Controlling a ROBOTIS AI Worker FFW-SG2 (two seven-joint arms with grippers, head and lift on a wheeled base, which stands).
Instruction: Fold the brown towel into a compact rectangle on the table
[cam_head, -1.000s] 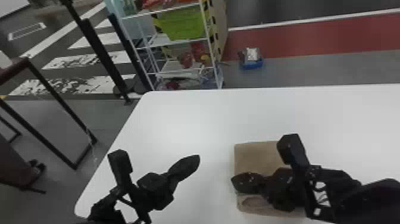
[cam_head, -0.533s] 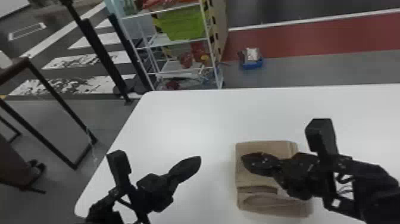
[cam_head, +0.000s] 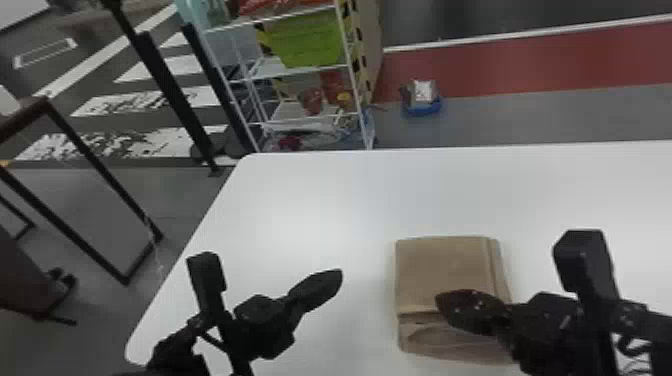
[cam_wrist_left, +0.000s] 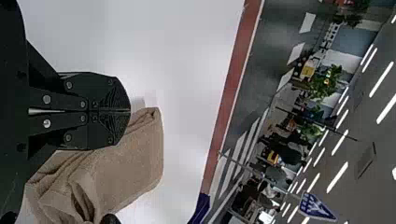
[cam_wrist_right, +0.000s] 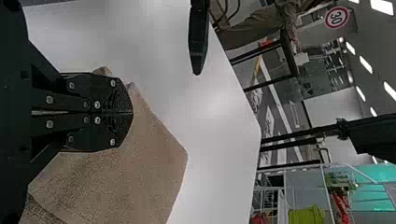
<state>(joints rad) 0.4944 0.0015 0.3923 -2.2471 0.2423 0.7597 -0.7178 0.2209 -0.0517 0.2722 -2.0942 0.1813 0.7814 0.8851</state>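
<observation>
Now that the towel (cam_head: 442, 270) looks folded, perhaps only smoothing remains; the left claw (cam_head: 337, 276), at its nine o'clock, and right claw (cam_head: 442, 299), over four, are each pressed together.

"What's past the left jaws?"
"A white wire shelf (cam_head: 355, 85) with a bright green bin (cam_head: 310, 47)."
"And past the right jaws?"
"A red strip (cam_head: 500, 75) on the gray floor (cam_head: 525, 115)."
"What's left of the left jaws?"
"A dark metal frame (cam_head: 103, 167). White stripes (cam_head: 117, 105) lie farther off."
"Any lights?"
"Long white lights (cam_wrist_left: 337, 177), high up, far past the left jaws."
</observation>
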